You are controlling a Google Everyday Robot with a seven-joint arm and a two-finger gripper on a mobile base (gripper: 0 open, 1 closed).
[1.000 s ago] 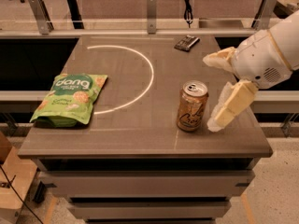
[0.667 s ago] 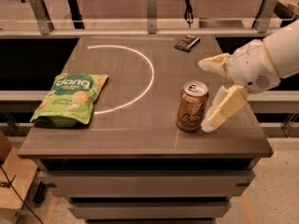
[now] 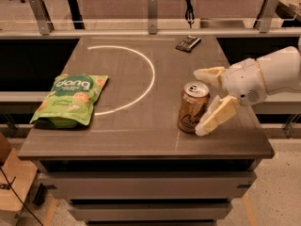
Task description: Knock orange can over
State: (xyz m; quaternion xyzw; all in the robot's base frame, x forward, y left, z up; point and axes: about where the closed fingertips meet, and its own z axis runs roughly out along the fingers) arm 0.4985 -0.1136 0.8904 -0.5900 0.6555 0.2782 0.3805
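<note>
I am holding my gripper (image 3: pixel 202 101) at the right side of the table (image 3: pixel 141 142), with my arm coming in from past the right edge. My two fingers are spreading wide apart and are holding nothing. The orange can (image 3: pixel 192 108) is standing up straight on the right front part of the table, near the front edge but not on it. My front finger (image 3: pixel 217 116) is leaning against the low right side of the can, or just beside it. My back finger (image 3: pixel 210 74) is sitting just behind the can's silver top. To the left of the can, the table top is lying open all the way to a green snack bag (image 3: pixel 70 100), which is resting near the left edge. A white curved line (image 3: pixel 149 74) is running across the middle. A small dark thing (image 3: pixel 188 43) is lying near the back edge, well apart from the can.
</note>
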